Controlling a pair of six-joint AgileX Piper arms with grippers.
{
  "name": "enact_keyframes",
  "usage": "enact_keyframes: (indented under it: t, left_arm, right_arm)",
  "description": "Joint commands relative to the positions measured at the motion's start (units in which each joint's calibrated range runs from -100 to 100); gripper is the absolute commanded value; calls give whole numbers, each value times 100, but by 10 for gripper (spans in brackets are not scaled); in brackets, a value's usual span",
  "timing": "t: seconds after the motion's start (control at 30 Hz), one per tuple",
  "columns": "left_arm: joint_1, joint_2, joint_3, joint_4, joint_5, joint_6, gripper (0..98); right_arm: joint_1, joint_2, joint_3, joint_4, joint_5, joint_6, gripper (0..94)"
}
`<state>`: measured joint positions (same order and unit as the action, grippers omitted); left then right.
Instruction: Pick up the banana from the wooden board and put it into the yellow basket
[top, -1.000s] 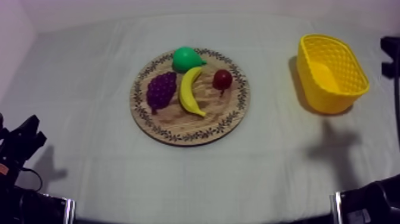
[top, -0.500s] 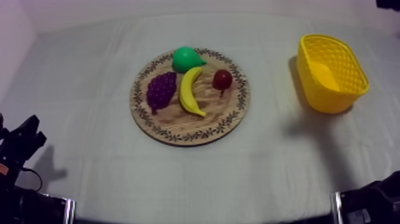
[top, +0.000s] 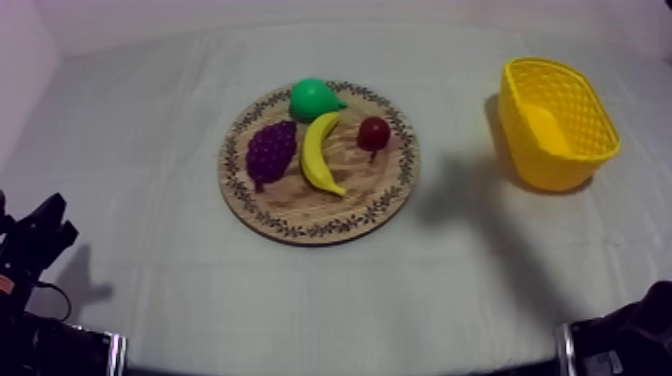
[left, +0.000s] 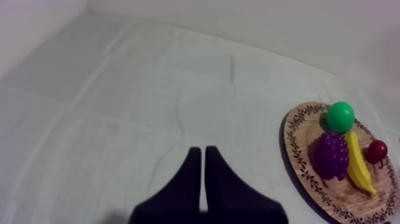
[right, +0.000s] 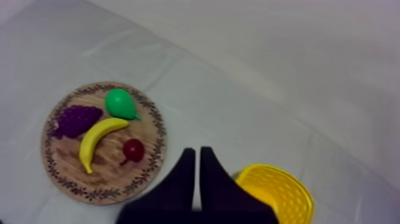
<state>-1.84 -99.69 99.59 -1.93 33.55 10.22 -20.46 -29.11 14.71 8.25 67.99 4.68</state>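
At the top view's centre the banana (top: 320, 152) lies on the board (top: 300, 212) between grapes (top: 270, 150) and small red fruit (top: 374, 132), pear (top: 313, 98) just above, basket (top: 560, 165) at upper right; left gripper (left: 203, 161) and right gripper (right: 197, 158) are pressed together, holding nothing.

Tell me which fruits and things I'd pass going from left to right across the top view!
grapes → banana → small red fruit → yellow basket

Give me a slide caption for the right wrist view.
Shut right gripper over the cloth, between the wooden board holding the banana and the yellow basket.
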Motion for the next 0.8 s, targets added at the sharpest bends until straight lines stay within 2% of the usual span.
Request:
enact_keyframes:
  t: [0.0,0.37,0.77]
  left_arm:
    - [-1,-5,-4,0,0,1,0]
    - [-1,-5,-4,0,0,1,0]
    - [-1,-5,-4,0,0,1,0]
  right_arm:
    - [-311,76,-65,51,-4,-52,7]
    - [-1256,685,-440,407,144,-480,7]
    - [-1726,1539,-844,636,357,-1019,6]
